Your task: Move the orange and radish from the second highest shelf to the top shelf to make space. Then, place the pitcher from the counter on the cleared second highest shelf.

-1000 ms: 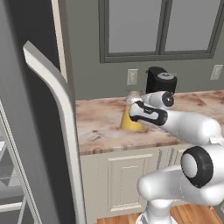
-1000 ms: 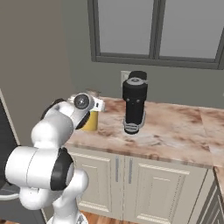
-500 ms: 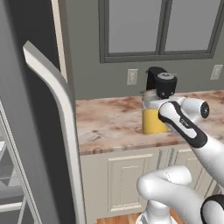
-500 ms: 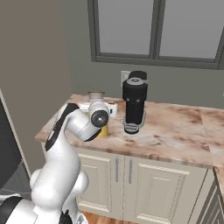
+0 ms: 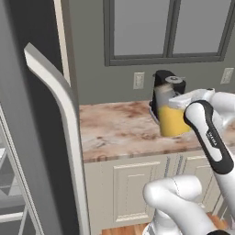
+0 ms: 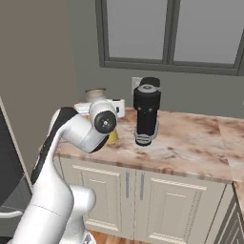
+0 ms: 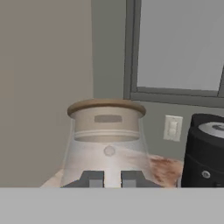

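The pitcher [image 5: 172,121] is an amber-yellow jug that is held tilted in my gripper close to the black coffee machine [image 5: 167,85], lifted off the beige-pink counter [image 5: 114,133]. My forearm covers its right side. In the right base view the pitcher [image 6: 113,137] peeks out behind my elbow, its lid above. In the hand view the pitcher [image 7: 107,131] looks see-through, and my gripper [image 7: 112,179] is shut on it low at its front, fingertips [image 7: 91,178] nearly together. The orange and the radish are out of view.
The open grey fridge door [image 5: 50,128] with its pale handle rises at the left, with pale shelf edges [image 5: 9,183] behind it; which shelves they are I cannot tell. A window and a wall socket [image 5: 138,80] are behind the counter. Cream cabinets [image 6: 143,200] stand below.
The pitcher has travelled right over the counter with my hand, from near the fridge side to just in front of the coffee machine. My arm has swung round; the cameras held still.
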Available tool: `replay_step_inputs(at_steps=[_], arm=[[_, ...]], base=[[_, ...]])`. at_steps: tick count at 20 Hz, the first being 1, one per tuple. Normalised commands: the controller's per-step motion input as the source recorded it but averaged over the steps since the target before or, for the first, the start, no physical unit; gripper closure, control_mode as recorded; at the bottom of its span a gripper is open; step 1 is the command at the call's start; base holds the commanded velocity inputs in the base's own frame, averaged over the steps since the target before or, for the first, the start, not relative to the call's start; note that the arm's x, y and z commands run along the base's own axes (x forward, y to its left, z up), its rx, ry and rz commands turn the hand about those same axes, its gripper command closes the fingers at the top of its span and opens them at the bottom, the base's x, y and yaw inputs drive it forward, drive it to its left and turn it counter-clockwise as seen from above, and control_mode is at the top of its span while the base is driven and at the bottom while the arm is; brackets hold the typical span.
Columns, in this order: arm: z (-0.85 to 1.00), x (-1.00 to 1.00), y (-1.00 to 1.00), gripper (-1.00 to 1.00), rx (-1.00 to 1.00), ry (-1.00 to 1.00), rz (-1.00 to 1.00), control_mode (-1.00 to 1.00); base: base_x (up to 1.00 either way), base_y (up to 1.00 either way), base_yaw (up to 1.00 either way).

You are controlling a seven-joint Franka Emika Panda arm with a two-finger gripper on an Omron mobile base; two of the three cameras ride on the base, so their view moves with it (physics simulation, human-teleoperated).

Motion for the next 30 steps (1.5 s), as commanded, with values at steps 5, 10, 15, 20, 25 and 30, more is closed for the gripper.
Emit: replay_step_inputs(at_steps=[5,10,15,20,25,30], arm=[[0.37,-0.80,0.23,1.00,-0.02,-0.11,-0.01,-1.00],[0.14,-0.67,0.28,1.00,0.00,-0.22,-0.23,-1.00],[0.08,-0.31,0.35,1.00,0.00,-0.16,-0.44,-1.00],[0.70,-0.01,0.03,1.00,0.05,0.03,-0.20,-1.00],[0.32,-0.25,-0.21,1.00,0.07,0.00,0.00,-1.00],[-0.01,-0.09,0.01,1.00,0.00,0.00,0.04,-1.00]], base=[[0.00,0.00,0.00],[0.00,0.00,0.00],[0.00,0.00,0.00],[0.00,0.00,0.00],[0.00,0.00,0.00],[0.00,0.00,0.00]])
